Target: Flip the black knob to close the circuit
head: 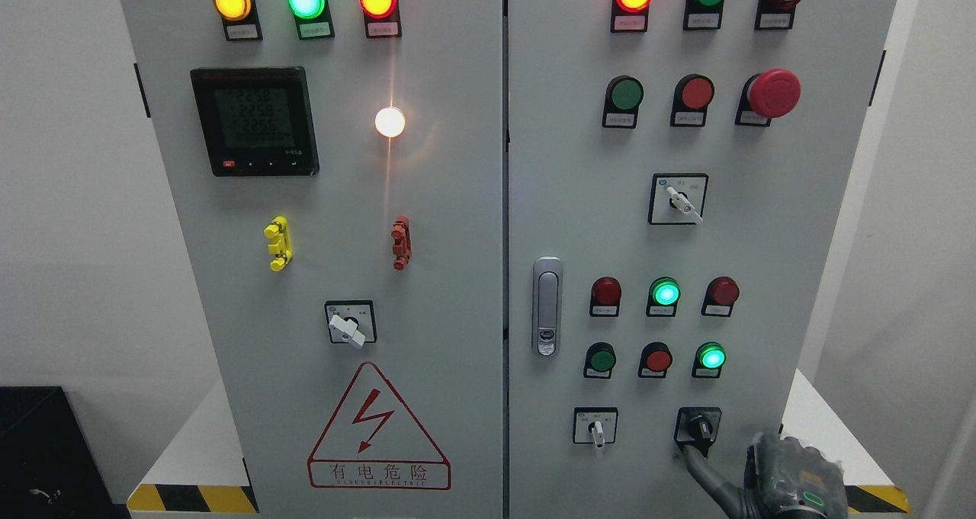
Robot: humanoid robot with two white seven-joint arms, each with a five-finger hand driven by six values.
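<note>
A: Head cam: where's the black knob?

B: Low on the cabinet, right door, right of the white selector. The right hand sits just below the knob, one finger stretched up to its base, rest curled, gripping nothing. Probably lining up a push.

A: Surroundings?

B: Grey steel doors, white walls, hazard stripe low left.

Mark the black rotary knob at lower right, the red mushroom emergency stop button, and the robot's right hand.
black rotary knob (pixel 699 426), head view, centre of the knob.
red mushroom emergency stop button (pixel 774 92), head view, red cap.
right hand (pixel 793 481), head view, back of the hand.
</note>
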